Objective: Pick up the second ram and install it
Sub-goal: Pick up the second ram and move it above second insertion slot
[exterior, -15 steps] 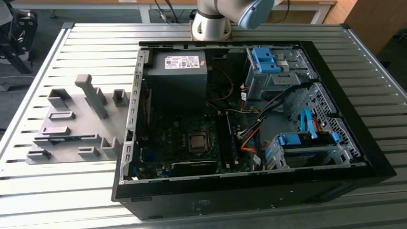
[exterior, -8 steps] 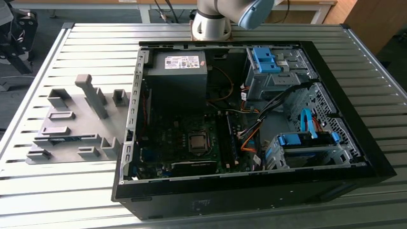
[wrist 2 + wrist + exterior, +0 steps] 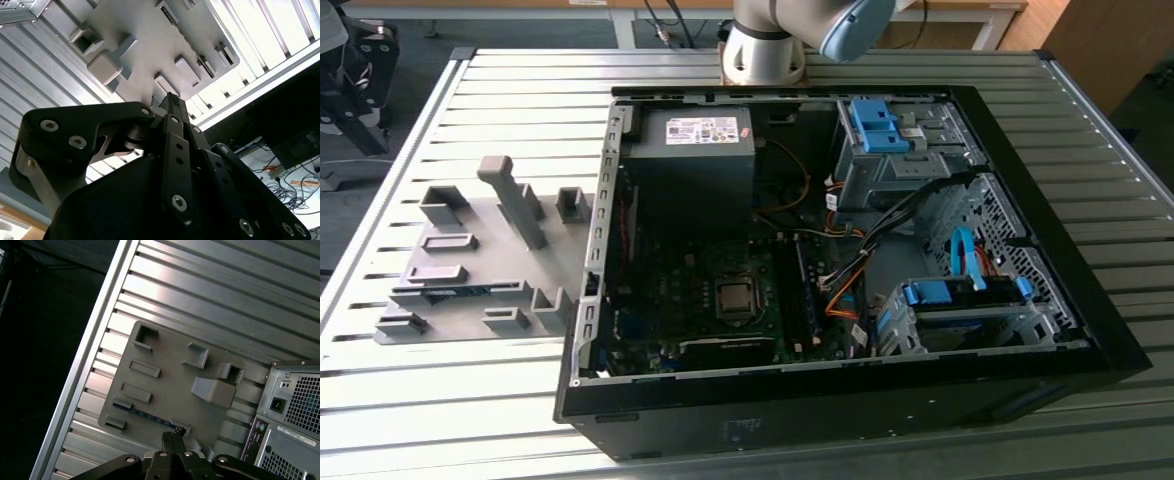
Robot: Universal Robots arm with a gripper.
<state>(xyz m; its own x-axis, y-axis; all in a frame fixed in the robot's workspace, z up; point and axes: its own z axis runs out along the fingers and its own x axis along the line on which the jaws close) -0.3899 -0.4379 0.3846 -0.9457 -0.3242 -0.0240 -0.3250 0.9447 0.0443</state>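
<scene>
The second ram (image 3: 459, 291) is a thin blue stick lying in a slot of the grey holder plate (image 3: 480, 250), on the exterior view's left beside the open computer case (image 3: 854, 405). In the first wrist view the ram (image 3: 150, 416) rests between two small grey brackets on the plate (image 3: 170, 365). My gripper (image 3: 170, 436) hangs well above the plate, close to the ram's end in that view, with its black fingers together and nothing between them. The second wrist view shows the same shut fingers (image 3: 172, 100) pointing at the plate (image 3: 145, 40).
The case lies on its side on a slatted metal table (image 3: 1067, 120). Inside it are the motherboard with its processor socket (image 3: 736, 298), a power supply (image 3: 700, 145), orange cables and blue drive latches (image 3: 874, 122). Upright grey posts (image 3: 514, 200) stand on the plate. The arm's base (image 3: 767, 45) is behind the case.
</scene>
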